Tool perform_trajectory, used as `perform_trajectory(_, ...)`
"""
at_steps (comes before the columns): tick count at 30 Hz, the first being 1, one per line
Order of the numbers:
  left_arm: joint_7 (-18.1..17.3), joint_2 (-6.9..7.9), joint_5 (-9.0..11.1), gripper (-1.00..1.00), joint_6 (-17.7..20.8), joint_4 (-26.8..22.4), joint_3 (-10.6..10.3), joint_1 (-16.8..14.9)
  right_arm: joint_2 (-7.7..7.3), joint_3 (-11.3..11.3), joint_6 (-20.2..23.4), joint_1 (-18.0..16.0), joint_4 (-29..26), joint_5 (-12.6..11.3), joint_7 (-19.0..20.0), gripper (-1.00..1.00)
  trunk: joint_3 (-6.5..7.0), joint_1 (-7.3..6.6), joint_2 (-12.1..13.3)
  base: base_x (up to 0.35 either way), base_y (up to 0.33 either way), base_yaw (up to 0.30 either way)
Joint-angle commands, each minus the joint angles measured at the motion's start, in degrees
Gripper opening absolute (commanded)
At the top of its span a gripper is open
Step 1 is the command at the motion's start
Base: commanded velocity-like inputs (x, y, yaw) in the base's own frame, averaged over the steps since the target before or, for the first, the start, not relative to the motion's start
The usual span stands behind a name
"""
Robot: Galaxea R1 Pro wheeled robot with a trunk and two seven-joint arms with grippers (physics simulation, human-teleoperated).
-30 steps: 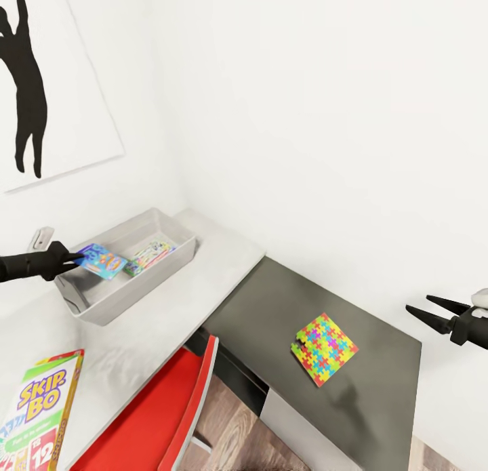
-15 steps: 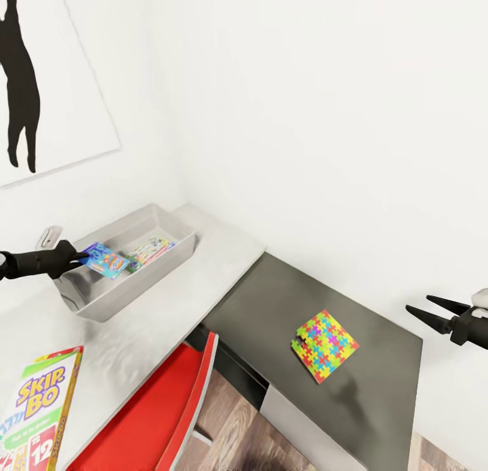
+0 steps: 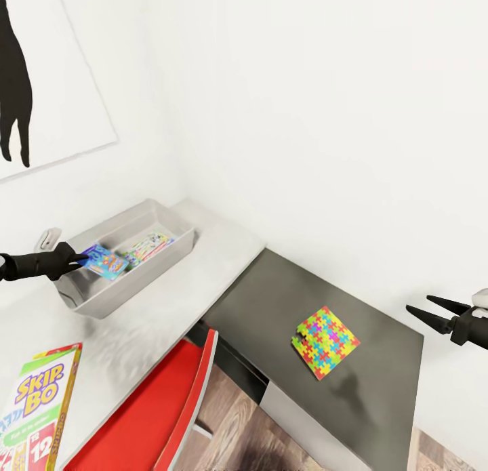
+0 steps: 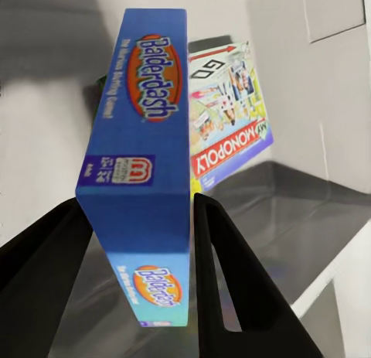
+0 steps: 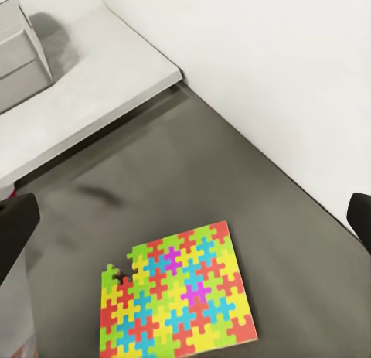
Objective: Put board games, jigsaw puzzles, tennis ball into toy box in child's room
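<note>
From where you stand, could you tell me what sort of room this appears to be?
Probably a child's room or playroom: a SKIP BO game box lies on the white desk, a colourful jigsaw puzzle on its dark corner section, and a grey toy bin already holds games.

Bright, even, diffuse light; soft faint shadows on the table (image 3: 352, 390); walls nearly washed out; wrist views slightly blurred up close
</note>
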Motion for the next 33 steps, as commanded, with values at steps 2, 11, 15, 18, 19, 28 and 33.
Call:
perform_trajectory(2, -0.6, 0.07, -0.4, -1.00, 0.0, 0.1, -0.3, -0.1, 0.00, -0.1, 0.6, -0.1, -0.1, 0.5, 0.5, 1.00, -0.29, 0.03, -0.1, 0.000, 0.000, 0.000)
perform_trajectory(11, -0.6, 0.13, -0.4, -1.00, 0.0, 0.1, -0.3, -0.2, 0.02, -0.1, 0.6, -0.1, -0.1, 0.5, 0.5, 1.00, -1.11, 0.03, -0.1, 0.000, 0.000, 0.000)
perform_trajectory(15, -0.6, 0.15, -0.4, -1.00, 0.0, 0.1, -0.3, -0.2, 0.01, -0.1, 0.6, -0.1, -0.1, 0.5, 0.5, 1.00, -1.32, 0.03, -0.1, 0.000, 0.000, 0.000)
perform_trajectory(18, -0.6, 0.29, -0.4, -1.00, 0.0, 0.1, -0.3, -0.2, 0.00, -0.1, 0.6, -0.1, -0.1, 0.5, 0.5, 1.00, -1.36, 0.03, -0.1, 0.000, 0.000, 0.000)
perform_trajectory(19, -0.6, 0.37, -0.5, -1.00, 0.0, 0.1, -0.3, -0.2, 0.00, -0.1, 0.6, -0.1, -0.1, 0.5, 0.5, 1.00, -1.36, 0.03, -0.1, 0.000, 0.000, 0.000)
perform_trajectory(28, -0.5, 0.43, -2.7, -1.00, -1.0, 0.1, -0.1, -0.2, 0.03, -0.1, 0.6, 0.0, -0.1, 0.5, 0.5, 1.00, -1.37, 0.03, -0.1, 0.000, 0.000, 0.000)
perform_trajectory(33, -0.6, 0.32, -3.1, -1.00, -1.1, 0.1, -0.2, -0.2, 0.01, -0.2, 0.6, 0.1, -0.1, 0.5, 0.5, 1.00, -1.38, 0.03, -0.1, 0.000, 0.000, 0.000)
